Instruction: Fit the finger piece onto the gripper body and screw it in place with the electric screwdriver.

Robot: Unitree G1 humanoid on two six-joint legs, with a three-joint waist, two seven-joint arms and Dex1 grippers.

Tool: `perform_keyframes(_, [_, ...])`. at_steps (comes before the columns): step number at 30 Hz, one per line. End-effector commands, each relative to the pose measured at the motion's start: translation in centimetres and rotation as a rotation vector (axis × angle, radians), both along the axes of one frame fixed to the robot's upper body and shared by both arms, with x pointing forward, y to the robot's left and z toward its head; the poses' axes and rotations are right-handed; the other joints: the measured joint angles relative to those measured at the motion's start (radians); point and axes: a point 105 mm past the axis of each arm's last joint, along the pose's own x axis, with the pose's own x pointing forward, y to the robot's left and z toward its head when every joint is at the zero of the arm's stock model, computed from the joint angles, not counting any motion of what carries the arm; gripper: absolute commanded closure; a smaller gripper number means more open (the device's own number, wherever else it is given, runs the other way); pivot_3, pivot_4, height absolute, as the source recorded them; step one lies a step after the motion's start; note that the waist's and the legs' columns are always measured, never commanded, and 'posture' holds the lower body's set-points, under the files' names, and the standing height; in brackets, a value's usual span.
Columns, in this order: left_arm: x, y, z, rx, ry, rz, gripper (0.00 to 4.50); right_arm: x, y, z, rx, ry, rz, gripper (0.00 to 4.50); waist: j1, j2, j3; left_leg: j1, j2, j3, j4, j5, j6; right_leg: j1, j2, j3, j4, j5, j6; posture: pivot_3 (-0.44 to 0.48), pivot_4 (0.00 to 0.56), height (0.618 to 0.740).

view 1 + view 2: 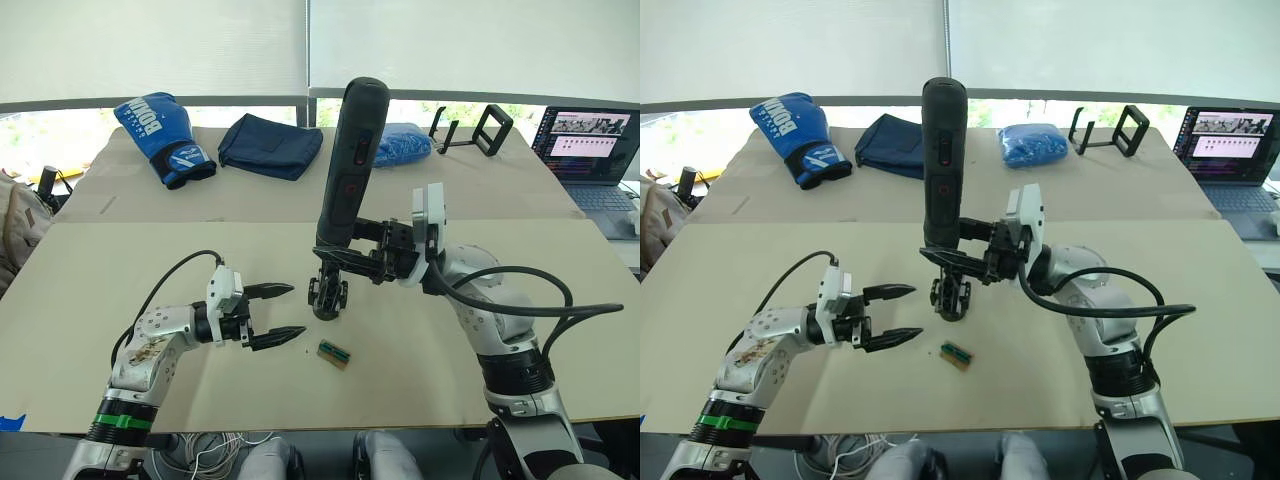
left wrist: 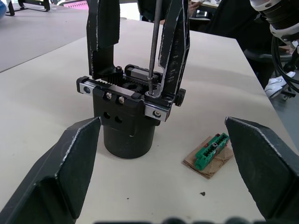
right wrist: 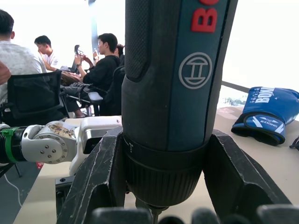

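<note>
Driving the screw is the step in hand: the right gripper [image 1: 345, 255] is clamped around the lower collar of the electric screwdriver [image 1: 345, 165], holding it upright with its thin bit dropped straight into the top of the gripper body [image 2: 126, 116]. That body stands on its round barrel in the middle of the table [image 1: 120, 260], closer to the near edge than the far one. In the left wrist view two dark upright fingers rise from its toothed rail, and the finger piece [image 2: 175, 51] looks to be the one right beside the bit, already seated; which of the two is the newly fitted one cannot be told for certain. The left gripper [image 1: 280, 312] hovers just beside the body on the robot's left, its fingers wide apart and closed on nothing. A small green block [image 1: 334, 352] lies on the table just beside the body, toward the near edge. Next, by the look of it, the bit must stay square in the screw head while it spins, and the free gripper may need to close on the barrel to stop it twisting.
</note>
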Motion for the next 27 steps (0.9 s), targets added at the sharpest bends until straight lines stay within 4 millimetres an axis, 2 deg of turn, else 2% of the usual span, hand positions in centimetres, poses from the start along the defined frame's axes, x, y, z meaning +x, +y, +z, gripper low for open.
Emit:
perform_keyframes(1, [-0.34, -0.43, 0.62, -0.009, -0.027, -0.018, 0.00, -1.07, -0.06, 1.83, 0.028, -0.078, 0.023, 2.56, 0.000, 0.000, 0.000, 0.000, 0.000, 0.000, 0.000, 0.000, 0.000, 0.000, 0.000, 0.000, 0.000, 0.000, 0.000, 0.000, 0.150, 0.740])
perform_keyframes(27, [-0.39, -0.43, 0.40, -0.013, -0.022, -0.013, 0.00, -1.11, 0.17, 1.35, 0.024, -0.084, 0.020, 2.56, 0.000, 0.000, 0.000, 0.000, 0.000, 0.000, 0.000, 0.000, 0.000, 0.000, 0.000, 0.000, 0.000, 0.000, 0.000, 0.000, 0.150, 0.740])
